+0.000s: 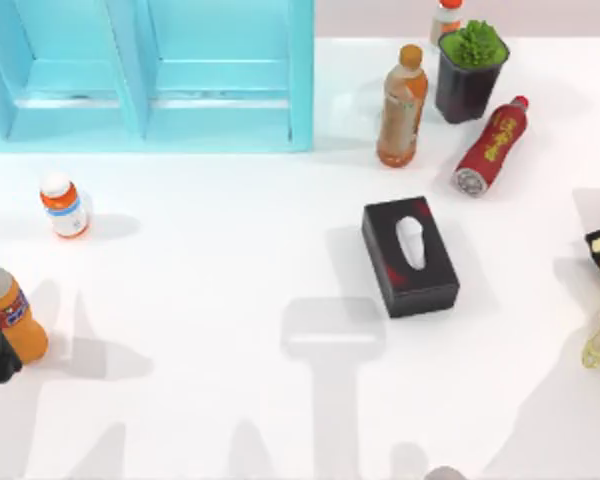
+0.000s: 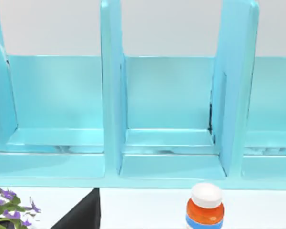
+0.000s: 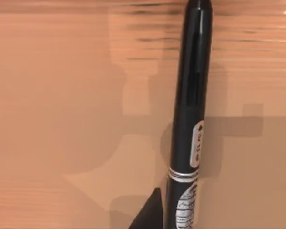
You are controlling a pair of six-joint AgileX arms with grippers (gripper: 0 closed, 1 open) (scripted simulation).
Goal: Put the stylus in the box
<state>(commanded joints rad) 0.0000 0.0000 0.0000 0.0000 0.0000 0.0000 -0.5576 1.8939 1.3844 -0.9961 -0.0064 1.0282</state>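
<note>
Our right tool's grip state we cannot tell; the stylus (image 3: 188, 119) stands lengthwise close before it, over an orange-tan surface (image 3: 62, 119).

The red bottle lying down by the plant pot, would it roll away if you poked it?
Probably. The red plastic bottle lies on its side on the smooth white table, and its body looks round, so a sideways nudge would likely roll it. It looks stiff rather than floppy, so it should keep its shape when gripped.

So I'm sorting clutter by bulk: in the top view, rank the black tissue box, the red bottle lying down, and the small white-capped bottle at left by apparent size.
1. Black tissue box, clearly largest.
2. Red bottle.
3. White-capped bottle, smallest.
</note>
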